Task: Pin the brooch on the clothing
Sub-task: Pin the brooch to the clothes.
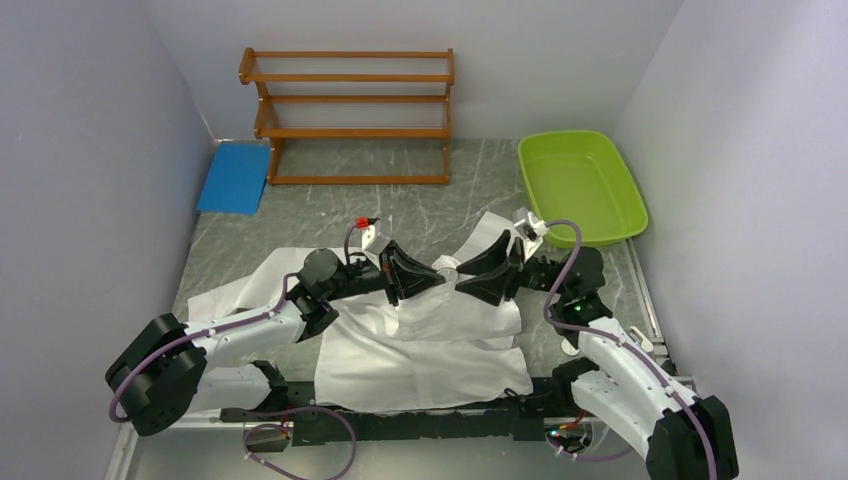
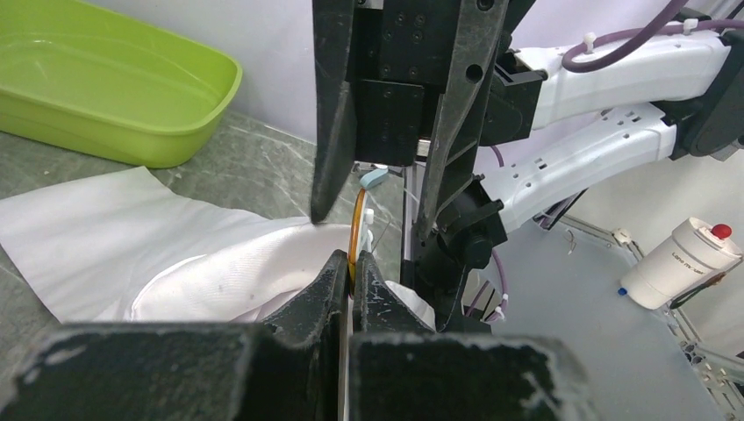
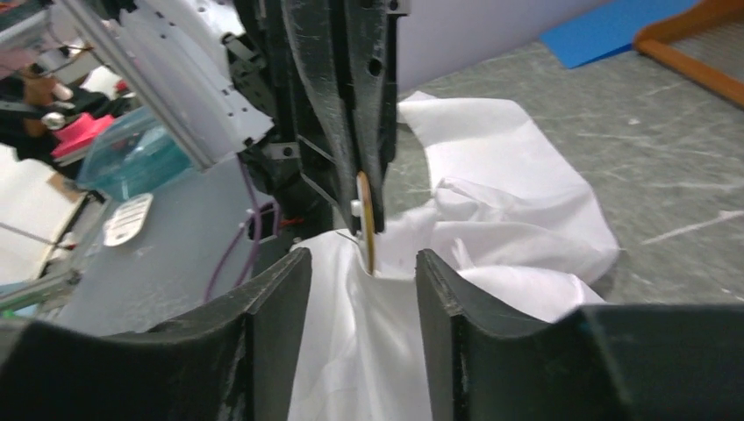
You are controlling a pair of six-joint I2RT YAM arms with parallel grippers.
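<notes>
Pinching brooch [image 2: 355,224] upright (left hand [image 2: 351,265])

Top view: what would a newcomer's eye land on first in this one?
The white shirt spread mid-table, with both arms reaching in over its collar. There the left fingers pinch a thin brooch upright at the fabric, with the right fingers open on either side of it. Behind are a bright green tub at far right and a wooden rack against the back wall.
</notes>
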